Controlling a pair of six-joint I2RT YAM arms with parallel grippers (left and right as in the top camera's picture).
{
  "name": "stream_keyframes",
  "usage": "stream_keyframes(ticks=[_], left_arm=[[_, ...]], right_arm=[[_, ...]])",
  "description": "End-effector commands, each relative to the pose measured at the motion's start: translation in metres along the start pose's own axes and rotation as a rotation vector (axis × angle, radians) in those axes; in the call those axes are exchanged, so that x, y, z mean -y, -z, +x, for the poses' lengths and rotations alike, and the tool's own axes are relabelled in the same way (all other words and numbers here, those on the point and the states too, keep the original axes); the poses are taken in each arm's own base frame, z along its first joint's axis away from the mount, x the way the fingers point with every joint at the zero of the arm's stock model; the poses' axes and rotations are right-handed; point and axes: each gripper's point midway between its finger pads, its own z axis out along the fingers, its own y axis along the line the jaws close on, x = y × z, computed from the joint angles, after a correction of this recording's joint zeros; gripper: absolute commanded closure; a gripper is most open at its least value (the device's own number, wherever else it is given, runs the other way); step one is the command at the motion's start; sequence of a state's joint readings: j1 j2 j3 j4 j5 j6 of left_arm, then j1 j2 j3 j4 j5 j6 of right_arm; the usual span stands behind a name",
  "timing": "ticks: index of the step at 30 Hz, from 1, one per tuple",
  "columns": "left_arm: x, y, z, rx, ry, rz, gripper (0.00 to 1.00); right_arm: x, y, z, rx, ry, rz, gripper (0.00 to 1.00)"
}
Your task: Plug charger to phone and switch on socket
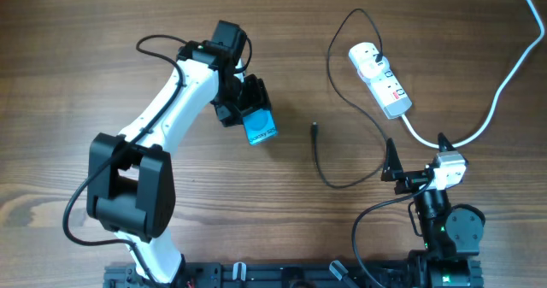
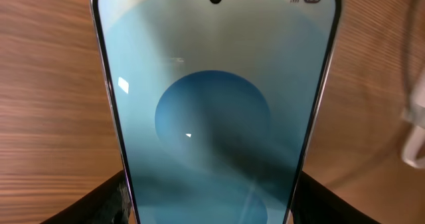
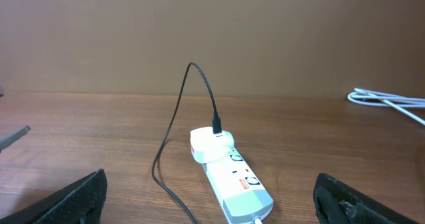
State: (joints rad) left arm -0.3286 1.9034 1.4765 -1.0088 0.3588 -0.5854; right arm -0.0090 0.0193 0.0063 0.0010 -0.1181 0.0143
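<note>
Right gripper [image 1: 416, 154] sits closest to the base, well above the wooden table [image 1: 77, 32]. The right wrist view shows its black fingers [image 3: 73, 197] spread wide at the frame's two lower corners, with nothing between them.

Just ahead of it, the charger [image 1: 329, 179] lies in a loose bend on the wood. The small connector tip [image 1: 314, 129] rests free on the table, between phone and socket and apart from both.

Left of the tip is the phone [image 1: 261, 128], teal screen lit, clamped in the left gripper [image 1: 254, 110] at the end of the white left arm [image 1: 171, 100]. In the left wrist view the phone fills the frame, with a black finger [image 2: 99, 204] against each long edge near the bottom. The phone is lifted off the table.

Farther out on the right lies the socket [image 1: 382, 79], slanted on the table. Small red marks show on its top, but the switch position cannot be read. The charger's far end enters a white adapter [image 3: 212, 144] seated at the strip's far end. From there the cable arches up and loops back toward the robot.

The thick white cord [image 1: 504, 83] leaves the strip's near end and runs off the far right corner.
</note>
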Motion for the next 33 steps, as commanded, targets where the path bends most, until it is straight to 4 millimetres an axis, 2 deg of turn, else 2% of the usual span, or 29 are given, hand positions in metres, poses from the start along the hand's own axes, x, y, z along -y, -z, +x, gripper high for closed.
stream_keyframes(ticks=[1,5,8,11,15,17,19,21,22,24,25,26,28,31,33], left_arm=[[0.047,0.032,0.020,-0.172,0.014,0.335,0.34],[0.072,0.073,0.028,-0.337,0.055,0.647,0.34],[0.078,0.106,0.025,-0.414,0.083,0.831,0.35],[0.079,0.130,0.021,-0.462,0.098,0.957,0.35],[0.074,0.157,0.014,-0.515,0.147,1.076,0.35],[0.069,0.160,0.009,-0.518,0.182,1.079,0.36],[0.066,0.161,0.006,-0.511,0.192,1.082,0.36],[0.066,0.162,0.006,-0.509,0.192,1.083,0.36],[0.066,0.162,0.006,-0.514,0.200,1.081,0.36],[0.066,0.162,0.006,-0.520,0.209,1.079,0.36],[0.066,0.162,0.006,-0.520,0.209,1.079,0.36],[0.066,0.162,0.006,-0.519,0.208,1.079,0.36],[0.066,0.162,0.006,-0.519,0.208,1.079,0.36],[0.066,0.162,0.006,-0.521,0.210,1.078,0.36],[0.066,0.162,0.006,-0.524,0.215,1.077,0.36]], right_arm=[[0.002,0.000,-0.002,0.009,-0.012,0.012,0.00],[0.002,0.000,-0.002,0.009,-0.011,0.012,0.00],[0.002,0.000,-0.002,0.009,-0.011,0.012,0.00],[0.002,0.000,-0.002,0.009,-0.012,0.012,0.00],[0.002,0.000,-0.002,0.009,-0.012,0.012,0.00],[0.003,0.000,-0.004,0.017,-0.007,0.022,0.00],[0.000,0.001,-0.014,0.059,-0.047,-0.001,0.00],[-0.046,0.010,-0.039,0.092,-0.454,-0.300,0.00],[-0.072,0.019,-0.038,-0.025,-0.778,-0.468,0.00],[-0.072,0.019,-0.037,-0.124,-1.166,-0.464,0.00],[-0.071,0.018,-0.037,-0.152,-1.290,-0.459,0.00],[-0.075,0.023,-0.050,-0.138,-1.339,-0.514,0.00],[-0.088,0.058,-0.121,0.115,-1.117,-0.770,0.00],[-0.097,0.079,-0.168,0.171,-0.993,-0.829,0.01],[-0.106,0.077,-0.188,0.082,-0.793,-0.753,0.01]])
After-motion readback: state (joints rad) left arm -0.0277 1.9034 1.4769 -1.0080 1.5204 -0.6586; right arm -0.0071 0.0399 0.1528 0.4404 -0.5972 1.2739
